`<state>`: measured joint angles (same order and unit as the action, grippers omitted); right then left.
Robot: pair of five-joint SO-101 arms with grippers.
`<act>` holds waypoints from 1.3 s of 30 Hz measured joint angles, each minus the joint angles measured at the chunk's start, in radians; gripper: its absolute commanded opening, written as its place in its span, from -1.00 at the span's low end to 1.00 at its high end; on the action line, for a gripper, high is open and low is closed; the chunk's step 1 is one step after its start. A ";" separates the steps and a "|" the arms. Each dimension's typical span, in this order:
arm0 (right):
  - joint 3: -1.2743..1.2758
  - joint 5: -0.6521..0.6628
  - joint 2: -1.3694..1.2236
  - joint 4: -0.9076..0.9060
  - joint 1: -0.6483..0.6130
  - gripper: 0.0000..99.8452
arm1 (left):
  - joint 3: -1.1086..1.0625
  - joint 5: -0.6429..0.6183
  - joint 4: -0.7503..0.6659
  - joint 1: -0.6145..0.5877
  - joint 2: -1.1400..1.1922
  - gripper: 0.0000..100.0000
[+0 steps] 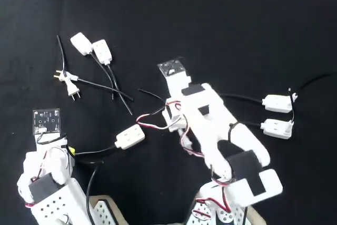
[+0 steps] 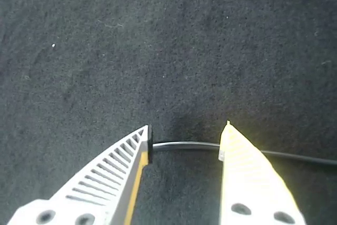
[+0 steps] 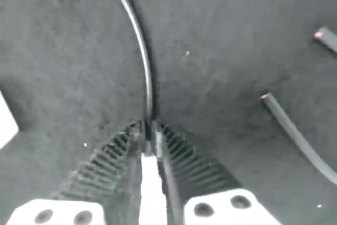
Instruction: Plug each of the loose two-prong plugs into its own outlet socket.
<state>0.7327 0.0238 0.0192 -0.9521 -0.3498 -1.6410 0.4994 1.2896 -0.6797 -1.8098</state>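
Note:
A loose white two-prong plug lies at the left on the black cloth. Two white plug blocks lie behind it, trailing black cables. A white outlet socket sits between the arms, and its black cable runs under my open left gripper, near the front left. My right gripper is shut on a thin black cable; something white shows between its fingers farther back. In the high view that gripper sits mid-table, largely under its arm.
Two more white outlet sockets lie at the right with black cables running off. Loose black cable ends lie beside the right gripper. The table's far edge is bare black cloth.

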 measured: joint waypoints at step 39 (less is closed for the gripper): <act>-0.252 0.068 -0.270 -0.411 -0.155 -0.60 | 0.000 0.000 0.000 0.000 0.000 -0.56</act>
<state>0.4810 0.0913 -0.2509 -1.3633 -0.5048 -1.6410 0.4994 1.2896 -0.6797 -1.8098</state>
